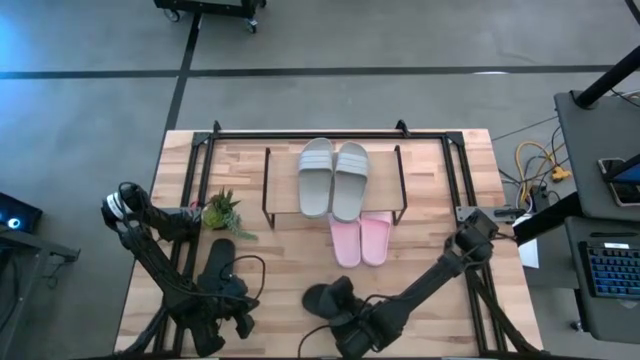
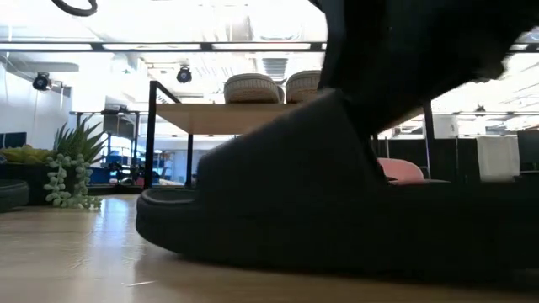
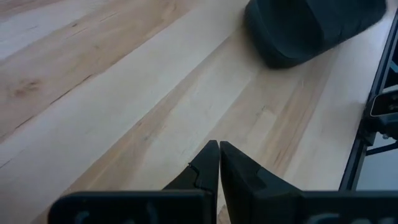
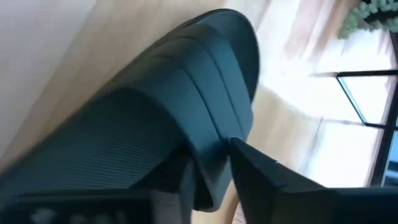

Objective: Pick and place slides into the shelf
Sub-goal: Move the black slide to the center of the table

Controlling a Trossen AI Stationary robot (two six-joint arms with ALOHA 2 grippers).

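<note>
My right gripper [image 4: 211,171] is clamped on the black slide [image 4: 155,112] by its strap edge. The slide lies flat, long axis roughly 3-to-9 o'clock, toe toward 9. My arm hides its heel; my left gripper [image 3: 219,163] is closed on nothing.

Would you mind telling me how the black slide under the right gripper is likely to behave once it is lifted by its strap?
The black slide looks thick and moulded, so probably stiff. Pinched by the right gripper at one strap edge, it may hang tilted. Its ribbed strap should resist slipping.
</note>
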